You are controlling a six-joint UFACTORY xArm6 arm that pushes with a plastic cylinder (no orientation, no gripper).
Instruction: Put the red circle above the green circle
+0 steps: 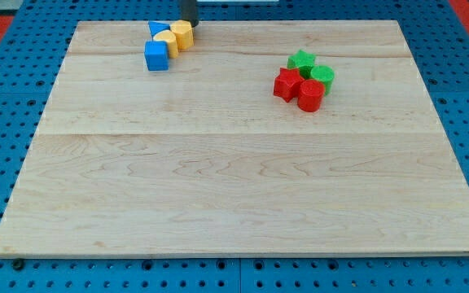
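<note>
The red circle [310, 95] lies on the wooden board at the view's upper right, touching the green circle [322, 77] just above and to its right. A red star [286, 85] sits to the left of the red circle, and a green star [301, 61] sits above it. My tip [190, 24] is at the view's top, left of centre, right at the upper edge of a yellow block [182, 34], far to the left of the red and green blocks.
A blue cube [157, 55], a second yellow block [167, 42] and another blue block [158, 29] cluster beside the yellow block below my tip. The wooden board [234, 179] lies on a blue perforated table.
</note>
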